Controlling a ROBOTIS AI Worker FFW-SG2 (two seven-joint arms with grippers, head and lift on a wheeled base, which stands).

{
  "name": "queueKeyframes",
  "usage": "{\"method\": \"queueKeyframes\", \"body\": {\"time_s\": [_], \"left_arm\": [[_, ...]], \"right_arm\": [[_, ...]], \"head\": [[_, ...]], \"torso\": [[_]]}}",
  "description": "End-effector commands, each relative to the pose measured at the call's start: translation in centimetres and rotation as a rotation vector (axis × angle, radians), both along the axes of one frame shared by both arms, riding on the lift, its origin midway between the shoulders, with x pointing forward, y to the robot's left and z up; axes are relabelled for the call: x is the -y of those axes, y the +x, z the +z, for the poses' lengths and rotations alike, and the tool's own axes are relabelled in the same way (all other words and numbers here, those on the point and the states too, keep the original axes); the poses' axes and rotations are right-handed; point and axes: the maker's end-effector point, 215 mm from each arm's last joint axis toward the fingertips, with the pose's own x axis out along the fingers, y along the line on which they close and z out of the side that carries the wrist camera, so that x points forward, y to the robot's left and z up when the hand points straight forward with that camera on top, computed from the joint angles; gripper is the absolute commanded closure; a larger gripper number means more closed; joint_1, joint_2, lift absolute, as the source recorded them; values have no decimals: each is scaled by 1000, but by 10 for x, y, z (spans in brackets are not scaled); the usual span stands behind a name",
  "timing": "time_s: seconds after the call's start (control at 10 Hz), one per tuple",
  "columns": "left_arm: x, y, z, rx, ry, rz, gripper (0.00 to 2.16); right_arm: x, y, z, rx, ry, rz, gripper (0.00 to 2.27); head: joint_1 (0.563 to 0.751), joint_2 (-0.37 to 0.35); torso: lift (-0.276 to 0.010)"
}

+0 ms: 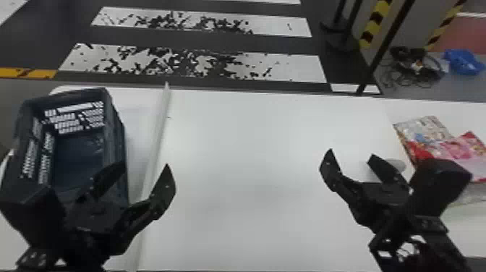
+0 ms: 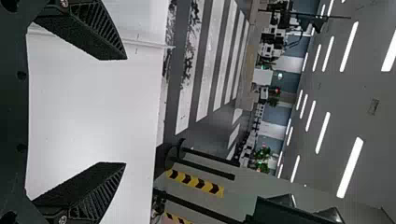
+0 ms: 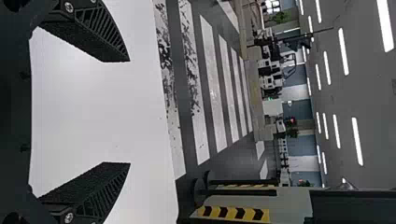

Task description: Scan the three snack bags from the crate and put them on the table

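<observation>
My left gripper (image 1: pixel 139 173) is open over the near right part of the dark blue crate (image 1: pixel 121 144) at the table's left; the visible part of the crate's floor has nothing on it. My right gripper (image 1: pixel 349 159) stands open above the right half of the white table (image 1: pixel 253 144). Snack bags (image 1: pixel 426 132) in red, pink and white lie overlapping at the right, beyond that gripper, partly hidden by its arm. In the left wrist view, the left gripper (image 2: pixel 126 111) has nothing between its fingers. The right gripper (image 3: pixel 130 112) is likewise without anything held in the right wrist view.
A pale raised strip (image 1: pixel 155 134) runs front to back beside the crate. A small whitish rounded object (image 1: pixel 396 165) sits behind the right gripper. Past the table's far edge are striped floor markings, black posts, cables (image 1: pixel 416 68) and a blue item (image 1: pixel 463 62) on the floor.
</observation>
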Motion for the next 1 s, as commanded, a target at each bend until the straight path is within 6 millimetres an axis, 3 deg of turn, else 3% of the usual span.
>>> {"method": "queueKeyframes", "body": {"time_s": [0.0,0.2,0.6,0.9], "left_arm": [[1,-13,-4,-22,3,-2,56],[4,-28,-11,-48,-7,-2,56],[5,-42,5,19,-27,3,56],[4,-44,13,50,-40,5,56]], "right_arm": [[12,-13,-16,-51,22,0,90],[25,-26,-20,-54,8,-9,97],[38,-51,3,31,33,-32,97],[43,-56,16,71,34,-40,97]], "head": [[695,-79],[695,-104],[695,-147],[695,-177]], "torso": [[-94],[-94],[-94],[-94]]}}
